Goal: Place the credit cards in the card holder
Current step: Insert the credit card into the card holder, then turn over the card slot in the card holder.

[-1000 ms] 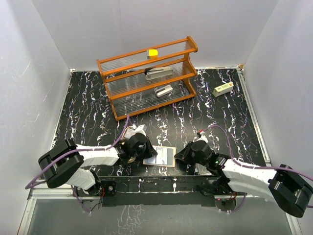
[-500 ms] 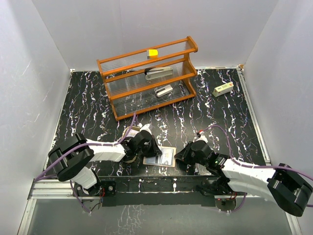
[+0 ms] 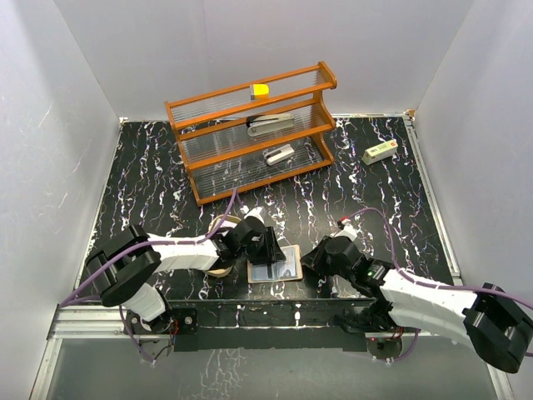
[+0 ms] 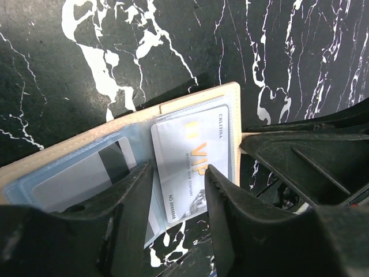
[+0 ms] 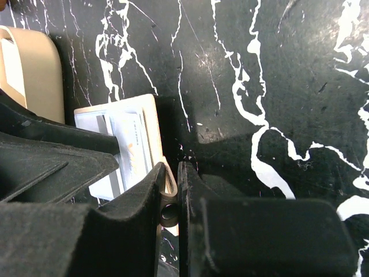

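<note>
The card holder (image 3: 290, 268) is a flat tan folder with clear pockets, lying open near the table's front edge. A pale grey card printed "VIP" (image 4: 193, 156) sits in its right pocket. A second card with a dark stripe (image 4: 81, 182) lies in the left pocket. My left gripper (image 4: 179, 173) hovers over the VIP card's lower end, open, with one finger at the card's left edge and the other over its face, holding nothing. My right gripper (image 5: 179, 167) is shut on the holder's tan snap tab (image 5: 169, 199) at its right edge.
A rounded tan tray (image 3: 218, 223) lies under my left arm, also seen in the right wrist view (image 5: 29, 69). A wooden rack (image 3: 250, 133) with grey staplers and a yellow block stands at the back. A small white box (image 3: 379, 152) sits at the back right.
My left gripper has slid right over the holder and opened, letting go of the VIP card in the pocket. The right gripper has kept its grip on the tab.
</note>
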You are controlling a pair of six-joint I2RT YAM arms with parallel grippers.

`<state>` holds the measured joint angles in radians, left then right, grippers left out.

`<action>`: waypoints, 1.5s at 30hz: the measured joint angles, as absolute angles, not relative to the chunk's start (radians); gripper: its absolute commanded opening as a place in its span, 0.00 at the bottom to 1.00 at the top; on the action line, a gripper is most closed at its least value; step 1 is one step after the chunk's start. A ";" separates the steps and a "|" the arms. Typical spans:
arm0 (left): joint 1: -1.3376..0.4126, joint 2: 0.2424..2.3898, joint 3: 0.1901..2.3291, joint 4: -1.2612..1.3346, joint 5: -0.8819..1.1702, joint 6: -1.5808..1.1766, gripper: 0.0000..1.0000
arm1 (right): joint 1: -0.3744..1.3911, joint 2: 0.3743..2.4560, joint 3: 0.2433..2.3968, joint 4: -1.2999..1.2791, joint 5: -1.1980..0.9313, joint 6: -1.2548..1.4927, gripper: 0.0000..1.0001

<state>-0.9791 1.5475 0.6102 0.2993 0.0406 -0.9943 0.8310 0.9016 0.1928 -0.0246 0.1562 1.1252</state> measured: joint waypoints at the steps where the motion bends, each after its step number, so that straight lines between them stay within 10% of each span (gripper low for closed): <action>1: -0.979 1.544 0.621 0.278 0.036 -0.992 0.44 | 0.831 0.892 0.195 -0.031 0.163 1.121 0.00; 11: -0.979 1.449 0.698 -0.007 -0.085 -0.944 0.64 | 0.831 0.828 0.260 -0.189 0.259 1.040 0.32; 45: -0.821 1.191 0.501 0.125 0.112 -1.029 0.67 | 0.899 1.346 0.549 -0.070 -0.034 0.887 0.15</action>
<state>-0.8207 1.1912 0.5014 0.1253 0.1116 -1.0290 0.8993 1.3457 0.5488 -0.0696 -0.0341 0.8871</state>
